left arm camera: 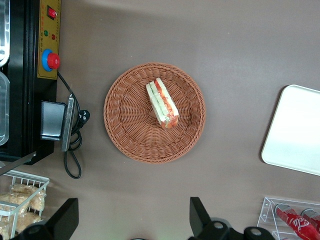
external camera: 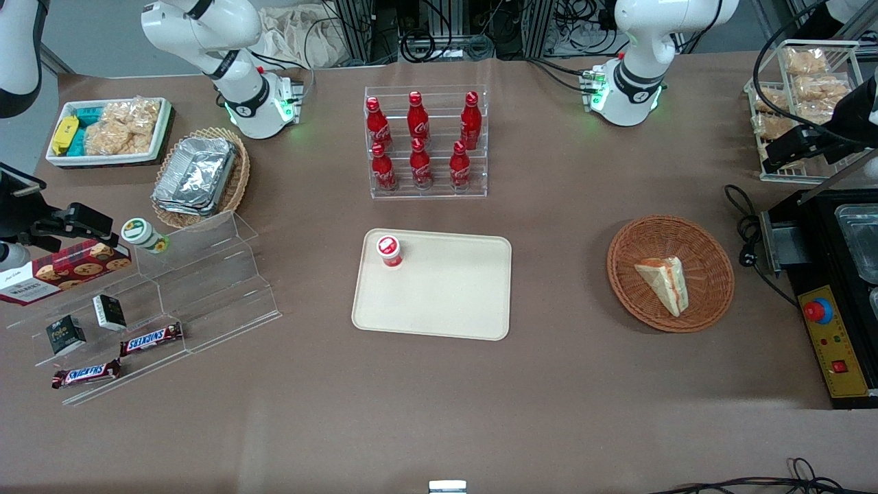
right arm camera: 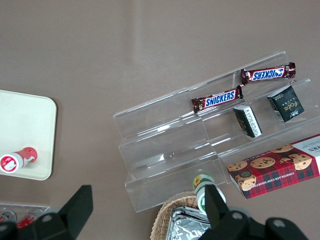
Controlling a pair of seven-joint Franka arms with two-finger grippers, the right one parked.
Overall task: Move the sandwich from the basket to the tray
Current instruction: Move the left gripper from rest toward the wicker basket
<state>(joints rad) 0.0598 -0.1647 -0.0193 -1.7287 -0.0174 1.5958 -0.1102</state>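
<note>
Overhead | pincer (left arm camera: pixel 132 220) fingers apart, bases cut off; sandwich (left arm camera: pixel 162 103) in basket (left arm camera: pixel 125 130); tray (left arm camera: pixel 295 135) partly cropped

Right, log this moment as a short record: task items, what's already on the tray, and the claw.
sandwich: lying in the basket, untouched
basket: round wicker, toward the working arm's end of the table
tray: cream, flat on the table, apart from the basket
red-capped bottle: on the tray, at a corner
claw: open, high above the basket, holding nothing
step done: none yet
</note>
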